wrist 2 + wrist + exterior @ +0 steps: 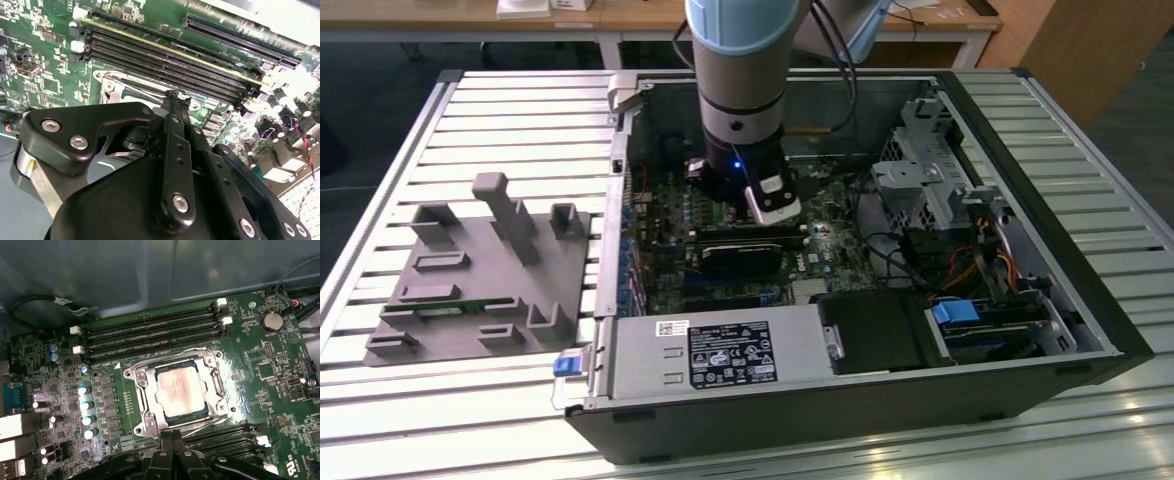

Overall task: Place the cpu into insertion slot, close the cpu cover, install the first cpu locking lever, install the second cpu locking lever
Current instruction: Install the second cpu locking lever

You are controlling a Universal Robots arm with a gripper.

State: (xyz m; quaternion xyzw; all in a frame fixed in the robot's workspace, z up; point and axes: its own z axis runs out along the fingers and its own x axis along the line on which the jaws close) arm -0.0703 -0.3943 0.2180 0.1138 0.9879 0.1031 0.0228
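Two of the four steps look finished to you: in the first wrist view the cpu lies flat in the insertion slot, and the cpu cover is folded down around it, its silvery frame bordering the chip on every side. Thin wire locking levers run along the socket's edges, one crossing diagonally near the gripper, so you would judge at least one lever not yet latched, though the frames do not settle it. The gripper hangs just beside the socket, its fingers pressed together with nothing between them, tips close to the cover's corner in the second wrist view. In the exterior view the arm reaches straight down into the open computer case, over the motherboard.
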